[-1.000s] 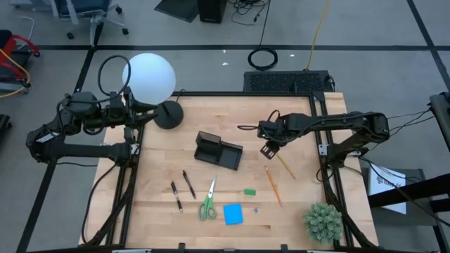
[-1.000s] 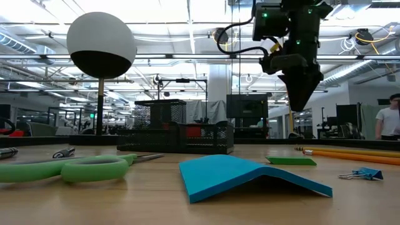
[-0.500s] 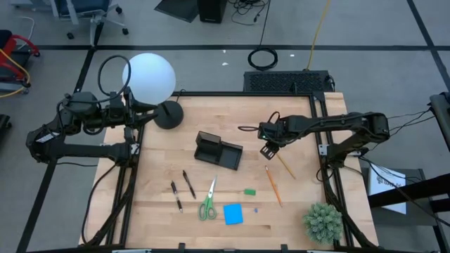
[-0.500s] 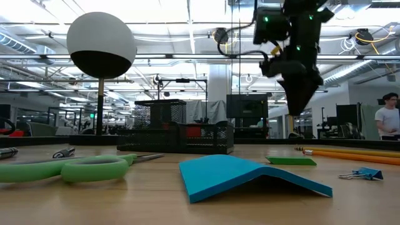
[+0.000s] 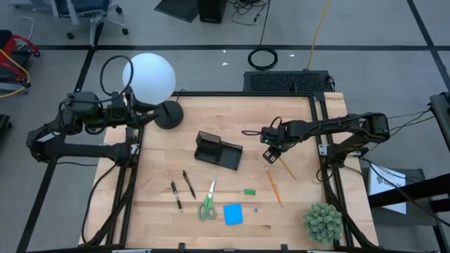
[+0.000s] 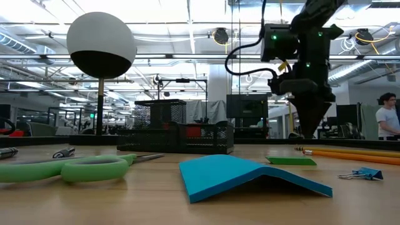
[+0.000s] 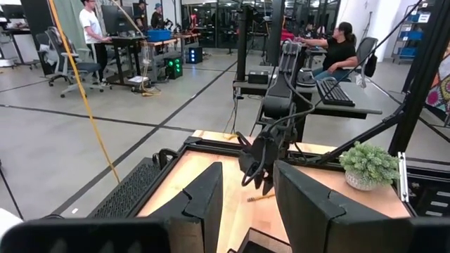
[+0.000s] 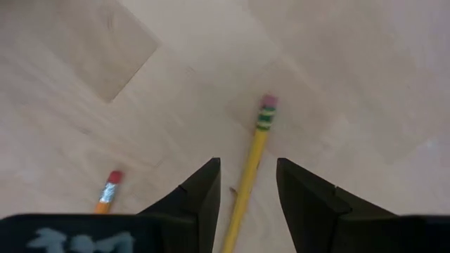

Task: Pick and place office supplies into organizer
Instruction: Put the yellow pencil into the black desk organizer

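The right gripper (image 5: 271, 154) is positioned right of centre in the high view, directly over the yellow pencil (image 8: 247, 184); its fingers (image 8: 200, 193) are open and empty, one either side of the shaft. The pencil's long axis is seen to run between the fingers, eraser end leading away; it lies flat on the table (image 5: 162, 218), right of the organizer (image 5: 219, 151). The left gripper (image 7: 242, 190) is parked at upper left, fingers apart, holding nothing; the right arm is judged far nearer.
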